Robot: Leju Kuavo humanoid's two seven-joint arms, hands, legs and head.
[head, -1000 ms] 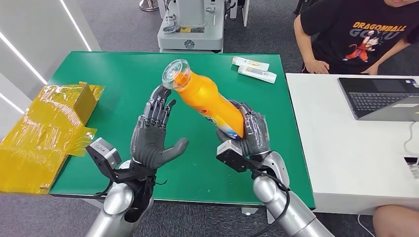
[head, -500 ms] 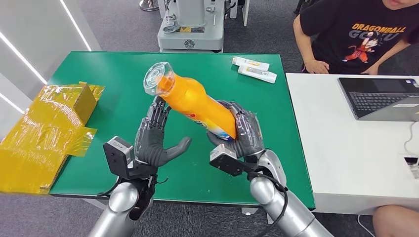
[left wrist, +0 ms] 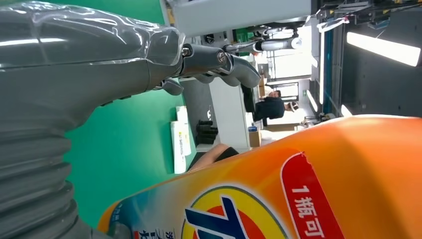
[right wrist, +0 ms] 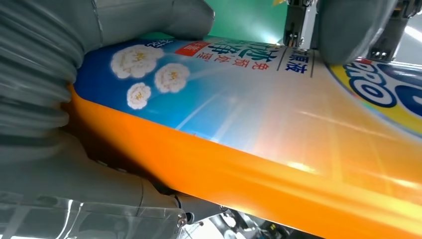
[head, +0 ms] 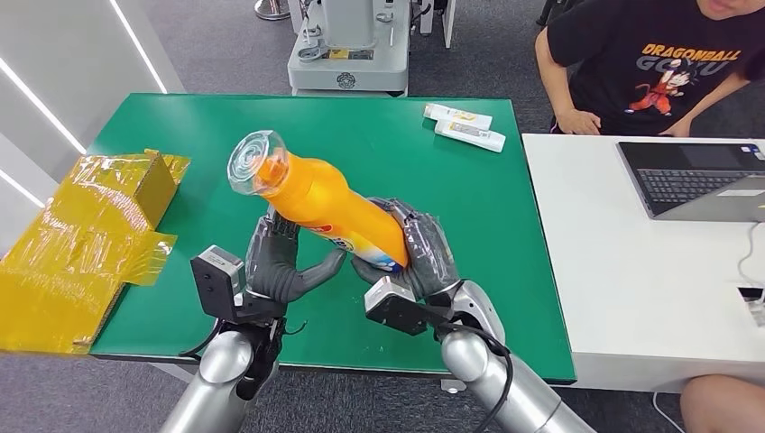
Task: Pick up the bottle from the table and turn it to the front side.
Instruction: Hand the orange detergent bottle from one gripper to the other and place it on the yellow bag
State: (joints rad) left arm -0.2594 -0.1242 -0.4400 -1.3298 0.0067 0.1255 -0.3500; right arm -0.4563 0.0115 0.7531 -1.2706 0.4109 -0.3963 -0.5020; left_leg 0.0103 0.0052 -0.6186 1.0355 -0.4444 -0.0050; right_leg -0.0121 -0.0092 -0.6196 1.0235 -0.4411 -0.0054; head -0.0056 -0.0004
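While the right robot hand (head: 417, 257) grips the tilted orange bottle (head: 316, 198), the left robot hand (head: 280, 262) cups beneath it, fingers apart.

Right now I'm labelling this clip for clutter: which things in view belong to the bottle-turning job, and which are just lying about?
In the job:
- orange detergent bottle, lifted off the green table, tilted
- right hand, gripping its lower end
- left hand, under the bottle's middle

Lying about:
- two white tubes
- yellow-taped box
- laptop on the white side table
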